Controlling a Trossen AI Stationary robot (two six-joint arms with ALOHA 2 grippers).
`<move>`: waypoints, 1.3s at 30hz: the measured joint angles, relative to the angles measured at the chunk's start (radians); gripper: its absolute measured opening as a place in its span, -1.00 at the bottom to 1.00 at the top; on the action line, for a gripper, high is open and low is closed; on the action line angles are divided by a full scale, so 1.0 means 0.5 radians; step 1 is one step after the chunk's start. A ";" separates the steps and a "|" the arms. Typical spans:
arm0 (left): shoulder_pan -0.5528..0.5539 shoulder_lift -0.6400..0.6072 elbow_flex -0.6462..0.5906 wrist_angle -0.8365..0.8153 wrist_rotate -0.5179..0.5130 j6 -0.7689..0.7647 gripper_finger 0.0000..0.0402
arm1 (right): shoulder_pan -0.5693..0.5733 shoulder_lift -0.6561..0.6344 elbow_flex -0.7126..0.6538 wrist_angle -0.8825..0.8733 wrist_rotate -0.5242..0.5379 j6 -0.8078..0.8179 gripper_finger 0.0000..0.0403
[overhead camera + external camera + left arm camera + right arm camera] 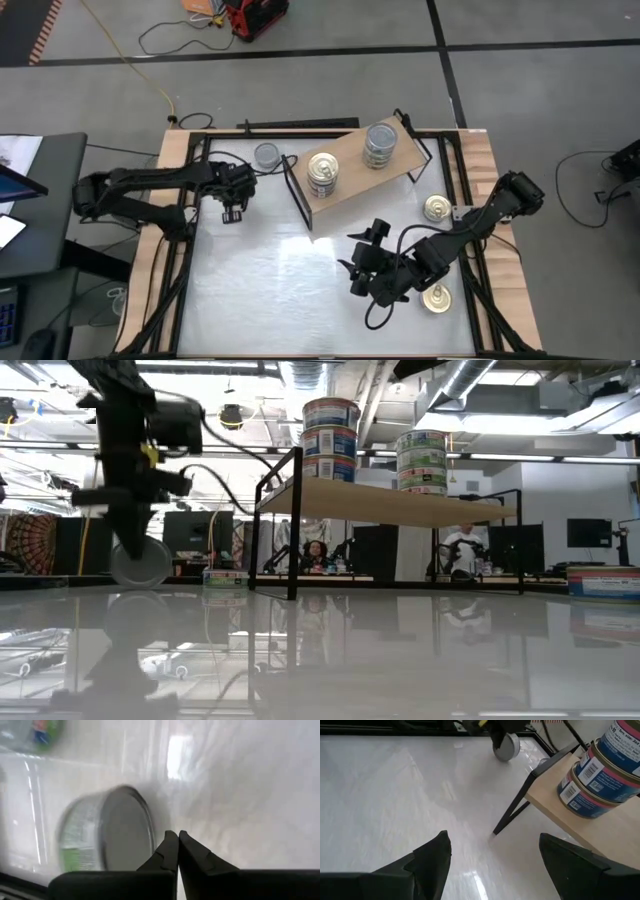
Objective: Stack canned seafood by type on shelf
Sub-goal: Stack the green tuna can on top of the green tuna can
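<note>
Left tool (232,213) pinched together, left of centre, just below a grey-topped tin (267,155) on the counter (260,290). Right tool (362,262) spread apart, lower centre. Two tin stacks (322,175) on shelf (350,172), upper centre. Two gold-lidded tins (436,208) at right.

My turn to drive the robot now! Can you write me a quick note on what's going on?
Left gripper: shut, empty, beside a grey tin left of the shelf.
Right gripper: open, empty, over the table in front of the shelf.
Done: two stacks on the shelf, blue-label stack and green-label stack.
Left: two grey tins, plus two gold tins on the right, one far, one near.
</note>
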 joint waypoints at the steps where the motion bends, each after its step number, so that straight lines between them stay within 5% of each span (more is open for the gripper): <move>1: -0.033 -0.026 0.046 -0.059 0.000 -0.038 -0.99 | -0.001 0.000 0.000 0.000 0.000 0.000 0.61; 7: -0.124 -0.086 0.232 -0.211 -0.029 -0.350 -0.87 | -0.017 0.000 0.000 0.004 0.000 0.000 0.61; 17: 0.032 -0.078 0.248 -0.228 -0.137 -0.237 0.19 | 0.002 0.000 0.000 0.009 -0.005 0.015 0.61; 21: 0.170 -0.078 0.248 -0.158 -0.216 -0.073 0.42 | -0.008 0.000 0.000 0.010 -0.005 0.002 0.61; 30: 0.655 0.099 0.250 -0.059 0.130 0.170 0.38 | -0.011 0.001 0.001 0.031 -0.009 -0.001 0.61; 39: 0.736 0.331 0.250 -0.105 0.186 0.265 0.16 | -0.033 0.003 -0.102 0.051 -0.015 -0.007 0.61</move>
